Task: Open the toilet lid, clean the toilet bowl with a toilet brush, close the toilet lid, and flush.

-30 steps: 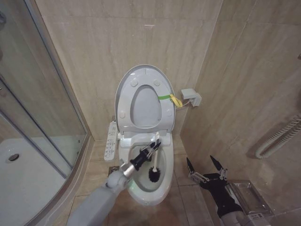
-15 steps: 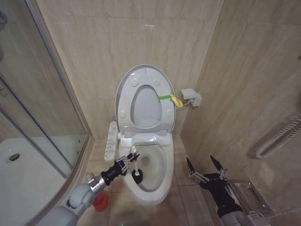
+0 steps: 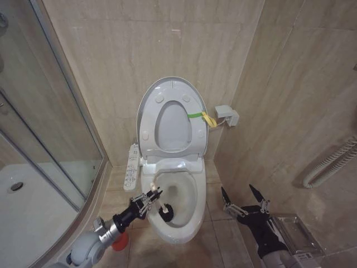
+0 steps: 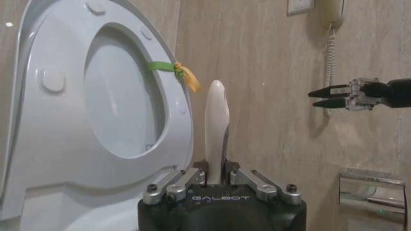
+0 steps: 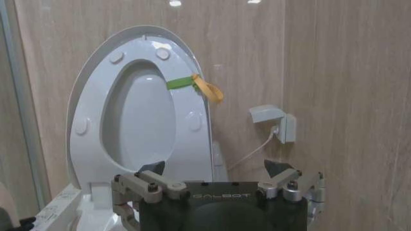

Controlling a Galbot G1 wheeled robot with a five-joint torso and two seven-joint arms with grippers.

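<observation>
Toilet lid (image 3: pixel 170 114): glossy white, upright against the wall, green-yellow strap at its side | toilet brush (image 3: pixel 160 196): white handle clamped in left gripper (image 3: pixel 149 199), black head inside toilet bowl (image 3: pixel 192 215) near its left rim | right gripper (image 3: pixel 244 199): fingers spread, holding nothing, beside the bowl | left wrist view: handle's rounded tip.

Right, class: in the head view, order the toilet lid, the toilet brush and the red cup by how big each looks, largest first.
1. toilet lid, raised against the wall, largest.
2. toilet brush, held by the left gripper, bristle head in the toilet bowl.
3. red cup, partly hidden behind the arm, so its rank is less sure.
</observation>
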